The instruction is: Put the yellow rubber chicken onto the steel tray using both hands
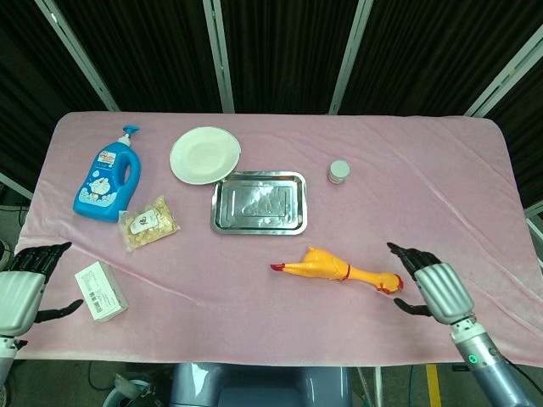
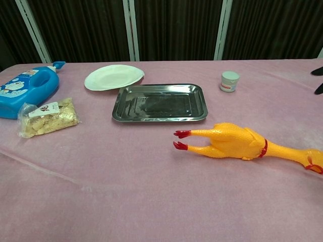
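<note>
- Lying on its side on the pink counter (image 1: 424,186), the chicken (image 1: 338,270) is near the front edge, red feet pointing left and head to the right.
- Its head end is just beside the right robot hand (image 1: 431,285), which is empty with fingers spread; I cannot tell whether they touch.
- In the chest view only dark fingertips (image 2: 318,71) of that robot hand show at the right edge.
- The tray (image 1: 259,226) sits behind the chicken, apart from it, with nothing on it.
- The left robot hand (image 1: 24,287) is at the front left corner, fingers apart, holding nothing, just beside a white box (image 1: 100,291).
- A white plate (image 1: 204,154) touches or nearly touches the tray's back left corner.
- A blue bottle (image 1: 108,179) lies at the left, a snack bag (image 1: 149,222) just in front of it.
- A small jar (image 1: 338,172) stands right of the tray.
</note>
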{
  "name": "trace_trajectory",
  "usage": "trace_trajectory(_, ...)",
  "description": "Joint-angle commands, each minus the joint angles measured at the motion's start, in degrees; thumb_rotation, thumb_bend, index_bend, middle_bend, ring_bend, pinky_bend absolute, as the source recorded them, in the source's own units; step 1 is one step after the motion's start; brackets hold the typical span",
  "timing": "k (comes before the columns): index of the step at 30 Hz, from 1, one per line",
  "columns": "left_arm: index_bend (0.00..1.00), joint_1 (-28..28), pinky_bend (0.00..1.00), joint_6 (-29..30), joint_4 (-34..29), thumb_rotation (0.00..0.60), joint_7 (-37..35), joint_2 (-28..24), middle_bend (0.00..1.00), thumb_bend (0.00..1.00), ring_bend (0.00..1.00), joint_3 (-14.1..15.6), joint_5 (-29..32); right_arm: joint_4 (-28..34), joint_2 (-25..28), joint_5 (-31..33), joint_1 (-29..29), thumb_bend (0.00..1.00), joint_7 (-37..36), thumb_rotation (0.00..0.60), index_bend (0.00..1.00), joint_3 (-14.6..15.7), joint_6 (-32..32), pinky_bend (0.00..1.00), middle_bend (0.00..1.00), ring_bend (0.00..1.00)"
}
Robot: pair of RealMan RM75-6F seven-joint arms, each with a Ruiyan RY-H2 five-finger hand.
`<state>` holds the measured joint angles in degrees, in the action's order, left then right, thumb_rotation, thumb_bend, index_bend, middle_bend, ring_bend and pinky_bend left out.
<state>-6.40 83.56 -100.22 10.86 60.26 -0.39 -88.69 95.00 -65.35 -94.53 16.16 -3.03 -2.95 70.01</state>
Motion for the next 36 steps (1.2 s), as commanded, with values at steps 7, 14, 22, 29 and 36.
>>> trace_trajectory(7,0.13,0.2,0.17,-0.1,0.0,0.600,-0.8,-0.6,0.18,0.01,0.16,0.0,0.6,-5.9,-8.5,4.4,7.5,0.21,-0.8,0.600,0.08,0.0,-12.4,0.31,0.22,0.22)
trace_trajectory(14,0.13,0.2,0.17,-0.3,0.3,0.600,-1.4,-0.7,0.18,0.01,0.16,0.0,0.6,-11.1,-12.6,7.1,9.4,0.21,-1.8,0.600,0.18,-0.4,-15.3,0.34,0.22,0.24)
trace_trajectory(22,0.13,0.1,0.17,-0.2,0.6,0.600,-1.7,-0.6,0.18,0.01,0.16,-0.1,0.8,-15.7,-14.7,10.0,10.4,0.21,-3.6,0.600,0.20,-1.7,-16.1,0.35,0.23,0.26)
trace_trajectory(29,0.13,0.0,0.17,-0.7,0.6,0.600,-1.7,-0.6,0.18,0.01,0.16,-0.1,1.2,-19.6,-17.1,11.3,11.6,0.21,-4.8,0.600,0.27,-1.9,-17.3,0.38,0.27,0.29)
trace_trajectory(36,0.13,0.3,0.17,-0.7,0.6,0.600,-1.8,-0.7,0.18,0.01,0.16,0.0,1.7,-22.9,-19.0,11.9,12.4,0.24,-5.9,0.600,0.39,-1.8,-17.8,0.45,0.34,0.36)
